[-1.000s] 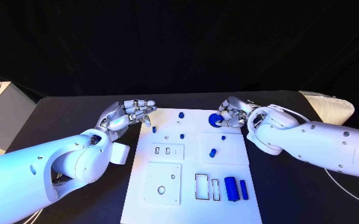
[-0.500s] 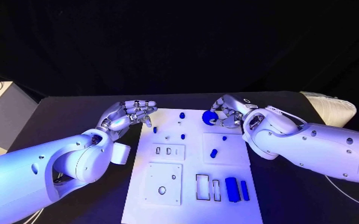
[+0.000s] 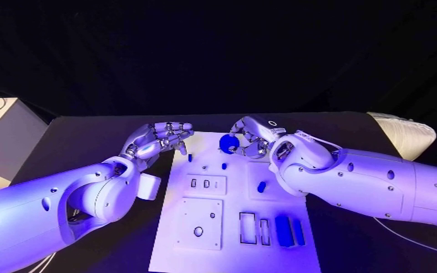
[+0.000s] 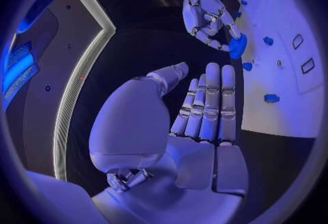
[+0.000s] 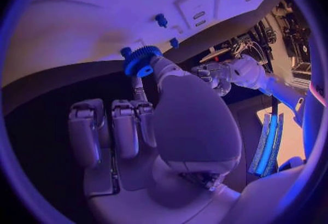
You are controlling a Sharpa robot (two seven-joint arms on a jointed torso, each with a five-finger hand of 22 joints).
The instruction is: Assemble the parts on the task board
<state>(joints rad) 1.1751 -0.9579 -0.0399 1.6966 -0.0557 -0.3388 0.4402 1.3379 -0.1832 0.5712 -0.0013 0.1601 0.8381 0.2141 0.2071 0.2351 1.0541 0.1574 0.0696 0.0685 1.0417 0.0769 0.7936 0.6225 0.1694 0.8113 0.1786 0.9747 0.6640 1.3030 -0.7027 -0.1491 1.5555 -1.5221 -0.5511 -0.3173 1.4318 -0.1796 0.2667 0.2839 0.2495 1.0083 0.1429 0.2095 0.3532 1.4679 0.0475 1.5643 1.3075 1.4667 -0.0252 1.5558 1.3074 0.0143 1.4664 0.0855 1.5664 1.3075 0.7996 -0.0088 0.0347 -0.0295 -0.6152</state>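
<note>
The white task board lies lengthwise in the middle of the black table. My right hand hovers over the board's far edge and pinches a blue gear between thumb and finger; the right wrist view shows the gear at the fingertips above the board. My left hand hangs at the board's far left corner, fingers stretched out, holding nothing. In the left wrist view its fingers point toward the right hand and the gear. Small blue pegs stand on the board.
Two long blue parts lie at the board's near right, beside rectangular slots. Raised white plates sit on its left half. A white box stands off the table's left; a pale bundle lies at far right.
My right hand has carried the blue gear leftward along the board's far edge, closer to the left hand. The left hand has stayed where it was.
</note>
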